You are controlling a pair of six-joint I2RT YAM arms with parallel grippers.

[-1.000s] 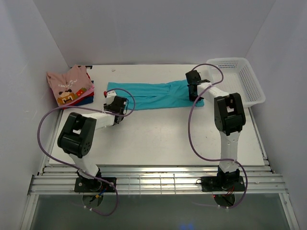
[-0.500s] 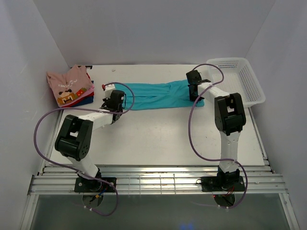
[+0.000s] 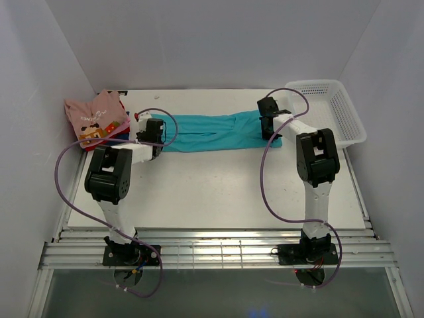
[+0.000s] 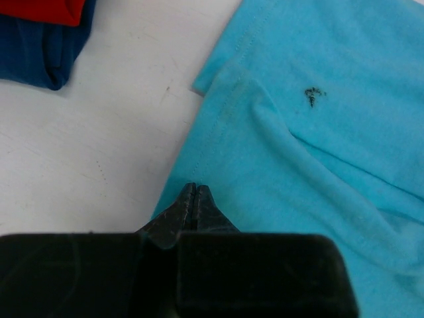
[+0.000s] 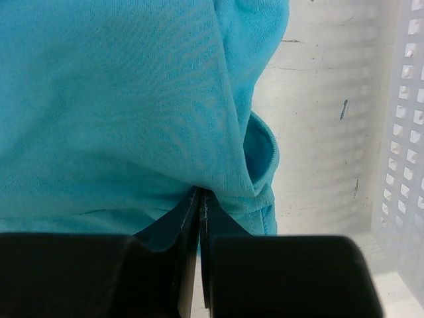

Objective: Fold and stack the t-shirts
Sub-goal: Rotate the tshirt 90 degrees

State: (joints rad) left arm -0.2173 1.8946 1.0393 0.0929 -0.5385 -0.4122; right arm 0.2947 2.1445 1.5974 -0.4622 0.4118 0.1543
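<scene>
The white mesh basket (image 3: pixel 349 118) stands at the counter's (image 3: pixel 218 189) right rear corner, near the teal t-shirt's (image 3: pixel 212 131) right end. That shirt lies folded into a long, wrinkled band across the rear of the counter. At the left rear, the pink shirt (image 3: pixel 96 118) tops the red shirt (image 4: pixel 40 9) and dark blue shirt (image 4: pixel 26 54). The left claw (image 4: pixel 197 192) is closed tight at the teal hem, apparently pinching it. The right claw (image 5: pixel 201 196) is clamped on bunched teal cloth.
</scene>
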